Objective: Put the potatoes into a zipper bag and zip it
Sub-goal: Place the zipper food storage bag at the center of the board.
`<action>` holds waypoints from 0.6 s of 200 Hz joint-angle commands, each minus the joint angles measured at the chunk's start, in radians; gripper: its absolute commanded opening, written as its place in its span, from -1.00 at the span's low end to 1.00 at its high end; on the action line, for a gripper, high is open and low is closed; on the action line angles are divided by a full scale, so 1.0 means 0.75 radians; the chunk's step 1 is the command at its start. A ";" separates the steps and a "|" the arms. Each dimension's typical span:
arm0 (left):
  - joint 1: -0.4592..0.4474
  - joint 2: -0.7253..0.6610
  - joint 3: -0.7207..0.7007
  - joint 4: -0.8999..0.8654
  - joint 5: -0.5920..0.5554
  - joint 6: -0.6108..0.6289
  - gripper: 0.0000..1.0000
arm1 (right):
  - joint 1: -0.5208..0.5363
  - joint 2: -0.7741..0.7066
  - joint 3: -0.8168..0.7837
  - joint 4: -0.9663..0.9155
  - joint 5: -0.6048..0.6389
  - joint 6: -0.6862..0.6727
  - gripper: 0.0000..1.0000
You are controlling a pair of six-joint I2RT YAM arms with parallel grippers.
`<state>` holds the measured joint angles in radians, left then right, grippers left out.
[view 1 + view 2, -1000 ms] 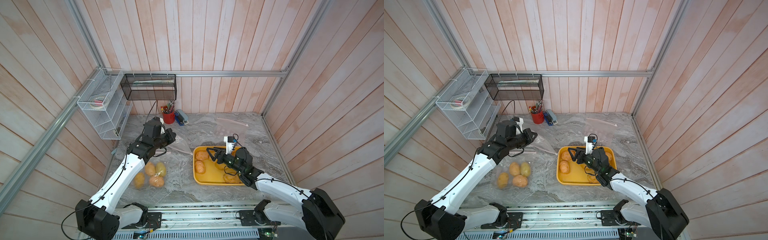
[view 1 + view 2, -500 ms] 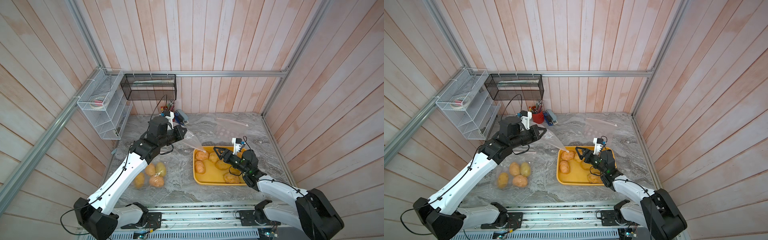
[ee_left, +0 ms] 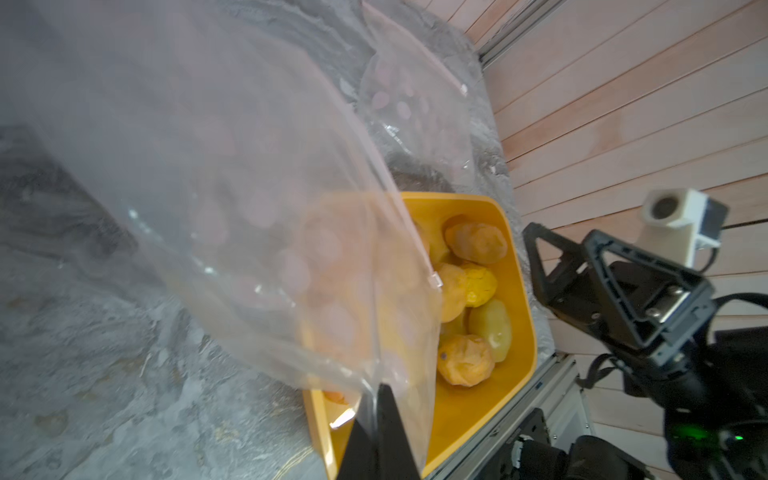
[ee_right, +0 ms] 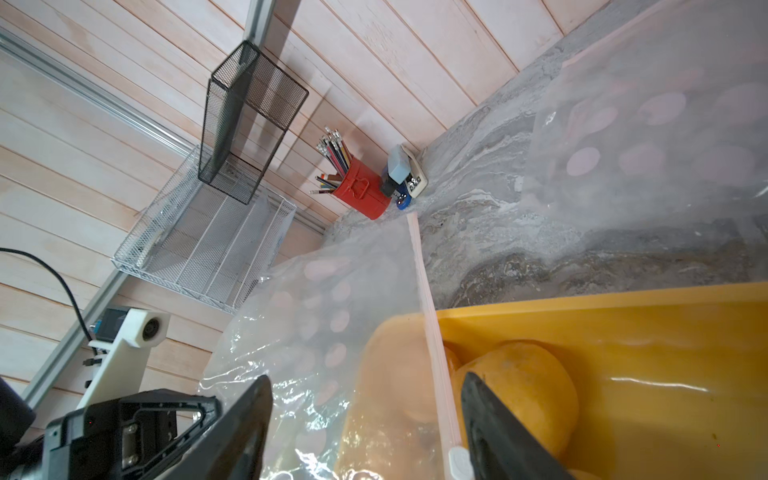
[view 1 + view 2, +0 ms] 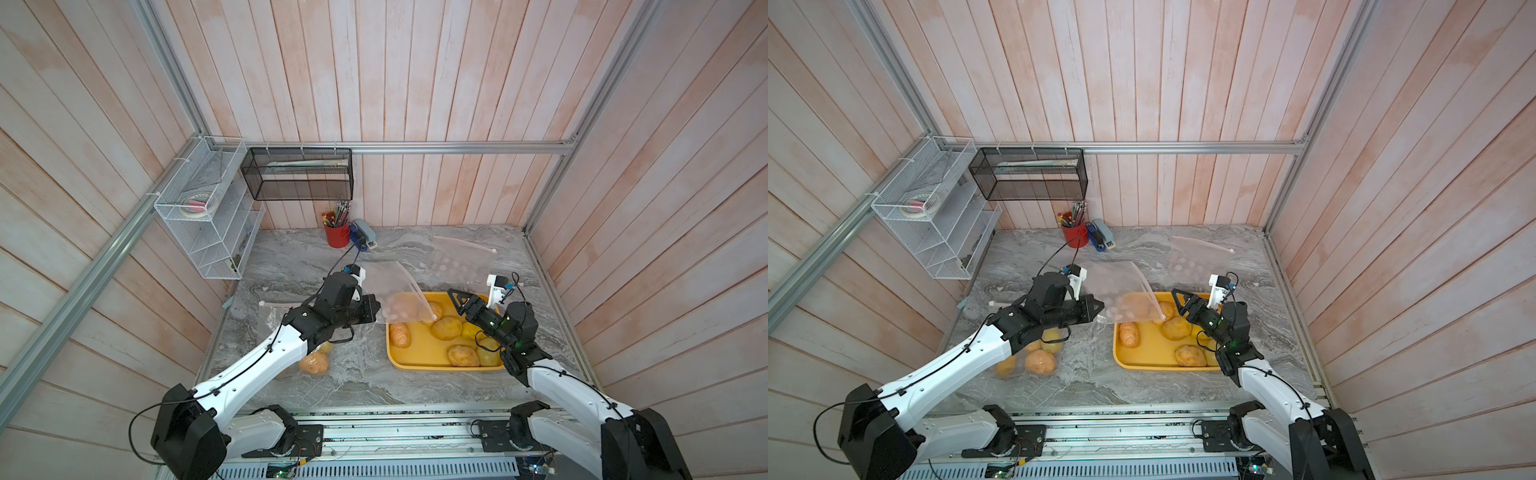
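I can read no word, number or brand anywhere. The zipper bag [image 5: 395, 286] carries only pale round dots, no letters. The yellow tray [image 5: 419, 362] is plain. At eleven o'clock on the table, the red pencil cup [image 5: 336, 237] and the stapler [image 5: 363, 232] show marks too small to read.

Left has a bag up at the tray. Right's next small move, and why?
Probably bring the right gripper to the zipper strip of the bag: its open jaws face the strip but are still short of it, the left gripper pinches the bag's edge, and potatoes lie loose in the tray.
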<state>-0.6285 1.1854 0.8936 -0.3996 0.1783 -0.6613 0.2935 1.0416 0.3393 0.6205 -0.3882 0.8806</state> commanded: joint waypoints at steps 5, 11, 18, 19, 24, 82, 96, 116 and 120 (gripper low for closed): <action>0.020 -0.097 -0.098 -0.051 -0.079 0.059 -1.00 | 0.012 0.084 0.087 -0.133 -0.043 -0.097 0.34; 0.020 -0.100 -0.115 -0.066 -0.115 0.057 -1.00 | 0.024 0.108 0.102 -0.158 -0.035 -0.119 0.31; 0.023 -0.093 -0.125 -0.093 -0.168 0.050 -1.00 | 0.039 0.137 0.125 -0.195 -0.015 -0.146 0.28; 0.023 -0.092 -0.127 -0.095 -0.175 0.050 -1.00 | 0.041 0.141 0.130 -0.200 -0.012 -0.150 0.28; 0.029 -0.084 -0.127 -0.107 -0.201 0.049 -1.00 | 0.057 0.163 0.148 -0.223 0.006 -0.168 0.27; 0.077 -0.026 -0.132 -0.111 -0.185 0.074 -1.00 | 0.198 0.398 0.335 -0.338 0.080 -0.310 0.11; 0.077 -0.031 -0.129 -0.118 -0.187 0.074 -1.00 | 0.210 0.465 0.402 -0.384 0.083 -0.350 0.10; 0.077 -0.055 -0.138 -0.106 -0.188 0.072 -1.00 | 0.232 0.568 0.511 -0.465 0.106 -0.411 0.09; 0.076 -0.060 -0.139 -0.106 -0.189 0.072 -1.00 | 0.234 0.587 0.531 -0.474 0.107 -0.421 0.09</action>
<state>-0.5720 1.1603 0.8066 -0.4801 0.0505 -0.6235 0.4515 1.4132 0.6510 0.3519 -0.3401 0.6468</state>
